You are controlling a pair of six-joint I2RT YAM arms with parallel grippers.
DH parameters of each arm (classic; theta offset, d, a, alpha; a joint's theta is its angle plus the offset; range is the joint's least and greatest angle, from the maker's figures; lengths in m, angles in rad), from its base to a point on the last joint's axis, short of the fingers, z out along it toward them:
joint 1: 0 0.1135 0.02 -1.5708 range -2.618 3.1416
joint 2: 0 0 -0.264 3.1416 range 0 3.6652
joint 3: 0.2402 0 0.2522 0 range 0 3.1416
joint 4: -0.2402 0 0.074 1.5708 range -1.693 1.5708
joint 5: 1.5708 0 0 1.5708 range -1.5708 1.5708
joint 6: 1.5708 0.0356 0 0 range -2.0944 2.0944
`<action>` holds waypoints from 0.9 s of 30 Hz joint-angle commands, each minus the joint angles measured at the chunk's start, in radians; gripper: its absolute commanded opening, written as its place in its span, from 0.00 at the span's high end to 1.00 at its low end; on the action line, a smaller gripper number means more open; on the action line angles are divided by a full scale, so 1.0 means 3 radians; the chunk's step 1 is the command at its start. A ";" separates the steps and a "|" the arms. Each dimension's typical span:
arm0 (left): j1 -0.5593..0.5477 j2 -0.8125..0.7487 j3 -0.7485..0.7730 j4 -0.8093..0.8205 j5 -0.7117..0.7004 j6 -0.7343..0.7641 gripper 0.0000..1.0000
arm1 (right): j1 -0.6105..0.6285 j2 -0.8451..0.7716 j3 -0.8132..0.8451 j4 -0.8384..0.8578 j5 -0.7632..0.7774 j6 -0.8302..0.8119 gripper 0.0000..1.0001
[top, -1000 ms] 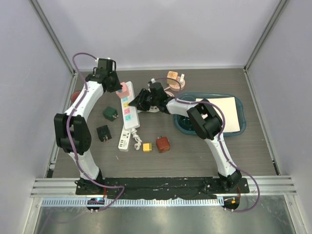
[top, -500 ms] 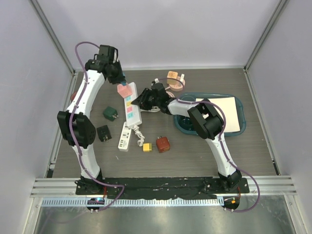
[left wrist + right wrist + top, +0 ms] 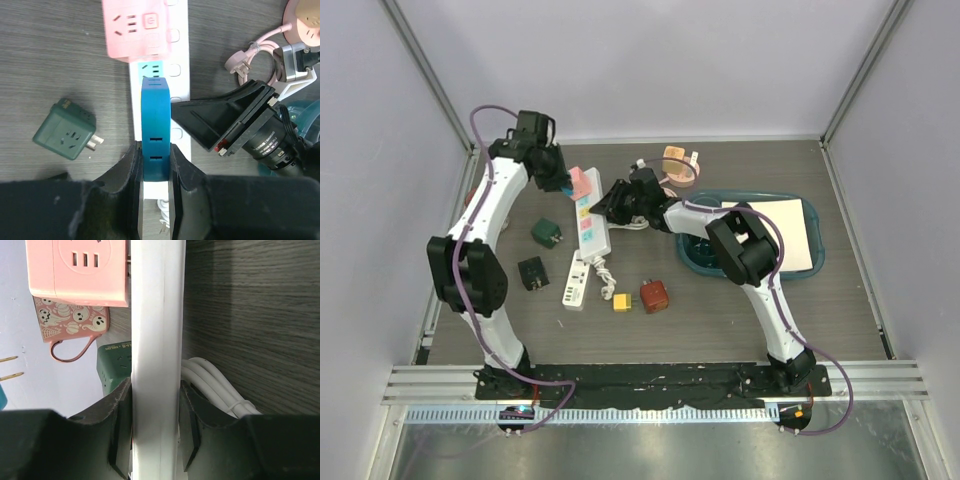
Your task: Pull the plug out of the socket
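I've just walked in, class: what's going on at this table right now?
The left gripper is shut on a blue plug, held over the white power strip. The right wrist view shows its prongs bare, so it appears to be out of the socket. The right gripper clamps the strip's edge. A pink adapter sits plugged in at the strip's end.

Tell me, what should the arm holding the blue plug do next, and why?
Probably swing the blue rectangular plastic plug sideways and set it on the bare dark wood-grain table. The left jaws are shut on it, its brass prongs hang free in the air, and the right jaws pin the long white power strip, so it looks unplugged.
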 commanded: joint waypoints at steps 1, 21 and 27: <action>0.0170 -0.0442 -0.0185 0.0188 0.0093 -0.0067 1.00 | -0.0061 -0.0191 0.0259 -0.0014 -0.0064 -0.0104 0.99; 0.0569 0.0072 -0.0452 0.0607 0.0761 -0.0231 0.98 | -0.0265 -0.1106 -0.0364 0.0190 -0.0217 -0.0181 0.99; 0.0564 0.0380 -0.0359 0.0776 0.0916 -0.0303 0.87 | -0.0271 -0.1484 -0.0655 0.0180 -0.0207 -0.0288 0.99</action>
